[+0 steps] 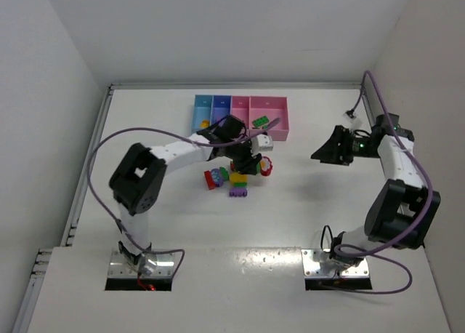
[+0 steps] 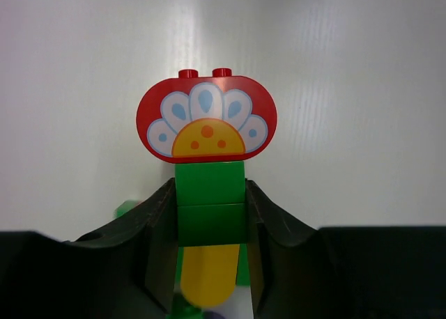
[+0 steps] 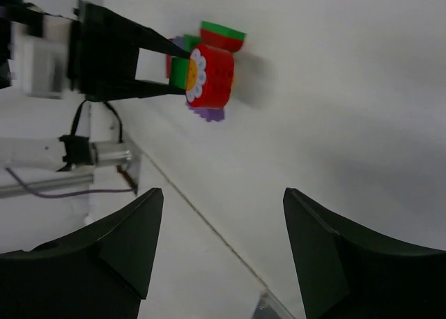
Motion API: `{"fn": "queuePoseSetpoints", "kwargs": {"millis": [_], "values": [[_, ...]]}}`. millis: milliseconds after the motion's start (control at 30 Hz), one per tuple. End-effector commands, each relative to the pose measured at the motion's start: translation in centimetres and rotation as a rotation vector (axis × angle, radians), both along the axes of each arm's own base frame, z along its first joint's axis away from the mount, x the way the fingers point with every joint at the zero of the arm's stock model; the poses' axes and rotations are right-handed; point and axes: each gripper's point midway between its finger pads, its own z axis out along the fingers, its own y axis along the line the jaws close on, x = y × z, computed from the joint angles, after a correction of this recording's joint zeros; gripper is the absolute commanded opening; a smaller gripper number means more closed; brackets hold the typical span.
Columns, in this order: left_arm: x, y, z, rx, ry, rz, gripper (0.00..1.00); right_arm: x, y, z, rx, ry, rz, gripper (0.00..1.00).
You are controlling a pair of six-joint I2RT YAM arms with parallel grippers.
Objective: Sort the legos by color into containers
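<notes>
Got the left gripper [image 2: 209, 193] clamped shut on a green brick [image 2: 209, 207], with a red flower brick [image 2: 206, 117] stuck on just past the fingertips and a yellow bit [image 2: 209, 274] on the table below. Seeing other legos [image 1: 218, 178] right beside it, near the bins [image 1: 280, 135]. Got the right gripper [image 3: 223, 193] hanging open, well off to the side.

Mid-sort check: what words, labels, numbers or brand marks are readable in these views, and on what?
No readable text in any view.
Red brick, on the green brick gripped by the left tool: a printed fan of white petals over a yellow half-disc, with no letters.
Containers: any markings are too small to tell.
</notes>
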Motion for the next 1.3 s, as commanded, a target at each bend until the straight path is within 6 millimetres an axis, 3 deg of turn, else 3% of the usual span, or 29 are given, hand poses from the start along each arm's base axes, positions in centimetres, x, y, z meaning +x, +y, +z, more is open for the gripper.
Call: {"fn": "queuePoseSetpoints", "kwargs": {"millis": [0,100,133,200,267,400,633,867,1267], "values": [[2.1,0.2,11.0,-0.214,-0.193,0.163,0.21,1.1,5.2,4.7,0.208,-0.103,0.16,0.71],[1.4,1.5,12.6,-0.231,-0.199,0.228,0.21,2.2,8.1,5.1,0.263,-0.069,0.256,0.73],[1.0,1.8,14.3,-0.263,-0.221,0.232,0.21,3.1,8.8,5.5,0.301,-0.055,0.276,0.73],[0.6,2.0,15.2,-0.273,-0.236,0.245,0.21,3.9,10.7,6.8,0.34,-0.086,0.35,0.75],[0.3,2.1,16.0,-0.293,-0.23,0.257,0.21,4.7,11.9,6.9,0.353,-0.079,0.388,0.75],[0.2,2.1,16.4,-0.302,-0.226,0.263,0.21,5.3,14.8,8.6,0.376,-0.113,0.48,0.76],[0.4,2.0,17.3,-0.315,-0.238,0.263,0.21,4.4,18.3,8.9,0.371,-0.121,0.577,0.78],[0.8,1.9,18.1,-0.321,-0.272,0.259,0.21,3.9,19.4,7.2,0.344,-0.075,0.589,0.75],[1.3,3.0,19.5,-0.332,-0.326,0.326,0.21,6.4,18.9,3.5,0.239,-0.017,0.517,0.71]]}}
